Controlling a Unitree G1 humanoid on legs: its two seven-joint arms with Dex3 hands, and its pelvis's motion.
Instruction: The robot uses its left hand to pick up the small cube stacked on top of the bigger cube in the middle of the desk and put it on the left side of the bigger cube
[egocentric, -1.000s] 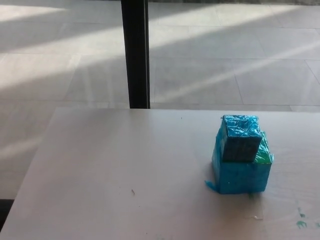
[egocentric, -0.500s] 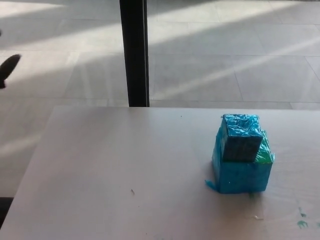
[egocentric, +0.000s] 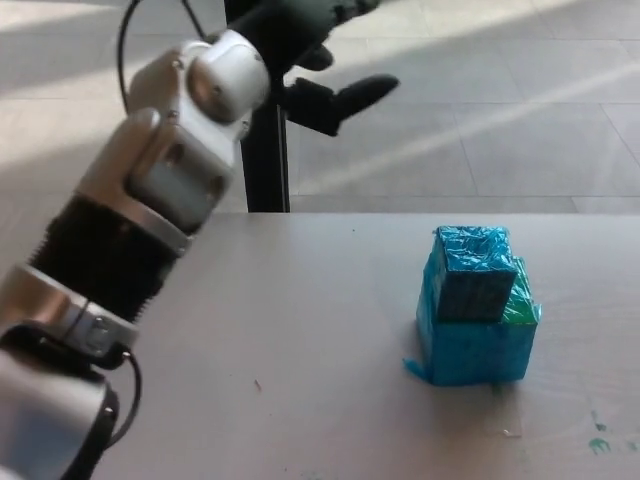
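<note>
1. Now you have the left arm in the picture: a second ago the view held only the desk (egocentric: 250, 320) and the cubes, half a second ago a dark fingertip showed at the far left edge, and at this moment the whole forearm sweeps up from the lower left across the frame.
2. Your left hand (egocentric: 310, 60) sits high near the top edge, well above and to the left of the stack, in front of the black post (egocentric: 264, 170). It holds nothing; one finger juts toward the right, apart from the rest, so the hand reads as spread.
3. You see no right hand at all.
4. The small cube (egocentric: 478, 275) is not yet touched: it rests on top of the bigger cube (egocentric: 470, 345), right of the desk's centre.
5. For you this likely means the reach has begun, with the descent and grasp yet to do.
6. The small cube is near-equal on all sides, so it has no real long axis; it stands upright, turned a little, one dark face toward you.
</note>
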